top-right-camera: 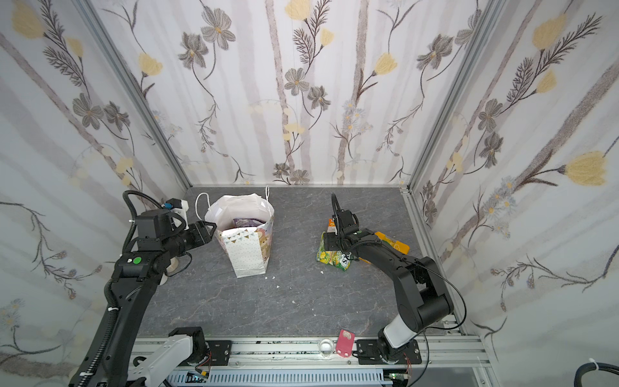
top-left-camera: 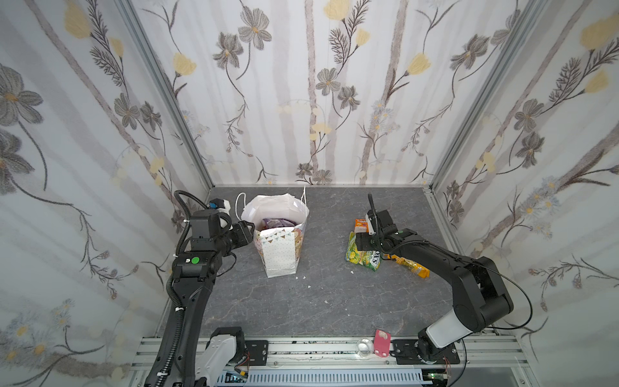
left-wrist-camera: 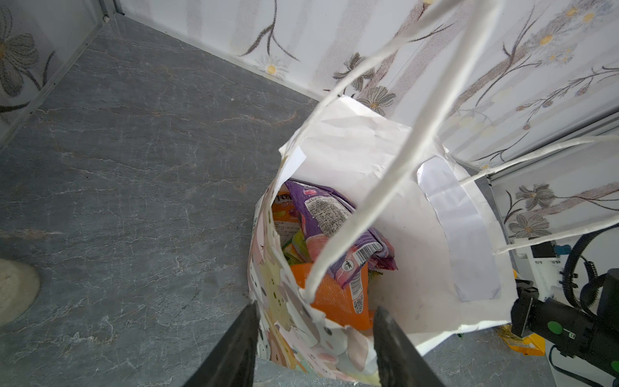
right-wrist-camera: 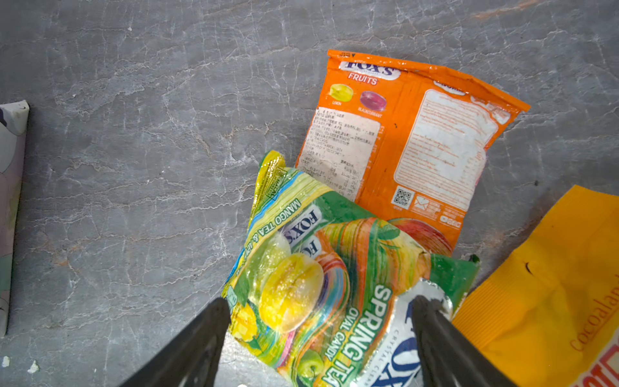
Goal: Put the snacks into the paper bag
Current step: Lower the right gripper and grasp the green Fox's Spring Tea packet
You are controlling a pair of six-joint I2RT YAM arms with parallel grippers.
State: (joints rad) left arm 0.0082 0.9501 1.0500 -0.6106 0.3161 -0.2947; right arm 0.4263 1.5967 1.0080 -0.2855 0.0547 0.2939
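- Done so far: the bag [top-left-camera: 279, 254] stands upright on the table [top-left-camera: 335, 301], toward my left side, with its mouth open. It already has several snacks in it.
- My left wrist view looks down into it. A purple packet [left-wrist-camera: 338, 214] lies on top and a bagged orange packet [left-wrist-camera: 335, 295] sits under it. Bits of other packets show lower down, but I can't count them.
- Left to do: three packets lie on the table on my right side, well apart from the bag.
  - A green packet [right-wrist-camera: 351, 254] is nearest my tool.
  - A loose orange packet [right-wrist-camera: 402, 134] is partly tucked under the green one.
  - A yellow packet [right-wrist-camera: 542, 284] lies just beside them.
  - The green one may be two packets overlapping; I can't tell.
- My right gripper [right-wrist-camera: 321, 301] hangs low over the green packet. Its jaws are spread wide to either side of it and have hold of nothing.
- My left gripper [left-wrist-camera: 315, 306] is at the bag's rim, jaws partway apart, with the printed wall running between them. They don't pinch the paper, only straddle it.
- My judgement: I'm past the halfway mark. The step in hand is closing on the green packet, and it then has to be carried across to the bag. The orange and yellow packets come after that.
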